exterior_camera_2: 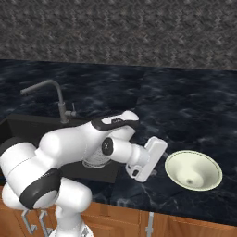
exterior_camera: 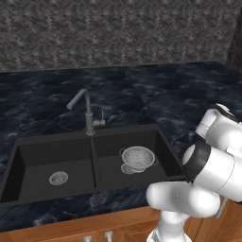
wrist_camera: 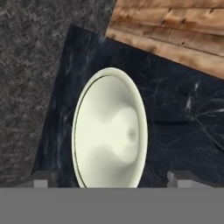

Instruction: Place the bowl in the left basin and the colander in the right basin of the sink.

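Gripper (wrist_camera: 109,178) jaws are spread wide and empty beside the bowl (exterior_camera_2: 193,170) on the counter (exterior_camera_2: 185,106); the colander (exterior_camera: 137,158) is already placed in the right basin (exterior_camera: 158,142).

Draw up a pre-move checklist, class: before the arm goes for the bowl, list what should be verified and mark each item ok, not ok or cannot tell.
1. Colander sits in the right basin: ok.
2. Left basin is free to receive the bowl, only its drain showing: ok.
3. Bowl stands upright on the counter to the right of the sink: ok.
4. Tool is open, a fingertip either side of the bowl's rim in the hand view: ok.
5. Tool already touches the bowl: cannot tell; the right base view suggests a gap.
6. Bowl is placed in the left basin: not ok, step not yet done.
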Available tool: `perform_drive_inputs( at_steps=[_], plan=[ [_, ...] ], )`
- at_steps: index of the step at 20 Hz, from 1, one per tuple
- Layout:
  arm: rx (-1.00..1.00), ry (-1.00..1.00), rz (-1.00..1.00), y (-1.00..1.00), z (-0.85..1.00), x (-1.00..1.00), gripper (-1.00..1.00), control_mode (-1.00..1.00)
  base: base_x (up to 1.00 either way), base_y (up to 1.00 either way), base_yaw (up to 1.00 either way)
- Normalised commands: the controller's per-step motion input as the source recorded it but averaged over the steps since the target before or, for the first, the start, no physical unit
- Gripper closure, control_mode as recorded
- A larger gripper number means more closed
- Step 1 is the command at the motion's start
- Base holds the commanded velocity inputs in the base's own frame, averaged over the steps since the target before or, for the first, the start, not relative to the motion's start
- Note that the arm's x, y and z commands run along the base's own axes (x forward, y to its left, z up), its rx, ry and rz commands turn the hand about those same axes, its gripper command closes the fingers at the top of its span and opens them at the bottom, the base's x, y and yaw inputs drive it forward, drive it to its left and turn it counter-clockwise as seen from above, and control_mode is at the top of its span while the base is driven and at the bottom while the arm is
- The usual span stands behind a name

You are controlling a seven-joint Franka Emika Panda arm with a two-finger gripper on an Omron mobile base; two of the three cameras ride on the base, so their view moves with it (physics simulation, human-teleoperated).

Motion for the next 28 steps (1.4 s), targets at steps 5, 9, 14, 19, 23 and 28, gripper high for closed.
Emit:
perform_drive_inputs(
  at_steps=[5,9,14,19,23,28],
  plan=[
    [0.00,0.00,0.00,-0.02,-0.22,0.06,-1.00,-1.00,0.00,0.00,0.00],
    [0.00,0.00,0.00,-0.03,-0.24,0.03,-1.00,-1.00,0.00,0.00,0.00],
    [0.02,0.00,0.00,-0.04,-0.16,0.04,-1.00,-1.00,0.00,0.00,0.00],
    [0.02,0.00,0.00,-0.07,-0.23,0.02,-1.00,-1.00,0.00,0.00,0.00],
    [0.00,0.00,0.00,-0.04,-0.21,0.07,-1.00,-1.00,0.00,0.00,0.00],
    [0.00,0.00,0.00,-0.03,-0.16,0.16,-1.00,-1.00,0.00,0.00,0.00]
  ],
)
